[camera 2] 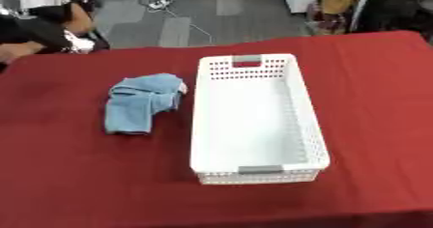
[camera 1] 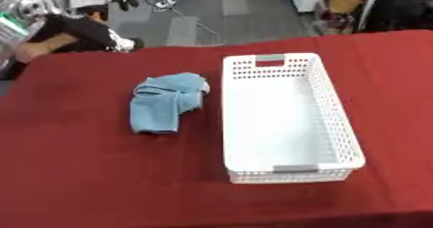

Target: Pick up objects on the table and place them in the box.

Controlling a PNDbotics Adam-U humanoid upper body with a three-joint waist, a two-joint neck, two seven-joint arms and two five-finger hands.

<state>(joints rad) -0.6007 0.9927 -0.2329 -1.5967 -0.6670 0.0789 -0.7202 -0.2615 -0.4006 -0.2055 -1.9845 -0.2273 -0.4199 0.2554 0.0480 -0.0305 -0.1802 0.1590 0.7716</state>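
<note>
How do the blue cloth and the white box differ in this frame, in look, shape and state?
The blue cloth is soft and crumpled into an uneven heap; the white box is rigid, rectangular, with perforated walls. The cloth is the smaller thing, the box longer and wider. The cloth is a solid bundle, the box stands open-topped with nothing visible inside. Both rest on the red table, side by side, cloth to the box's left, apart.

Red-clothed table (camera 1: 76, 174); white perforated basket (camera 1: 338, 121) at centre-right, crumpled blue cloth (camera 1: 165, 107) just beside, left.
</note>
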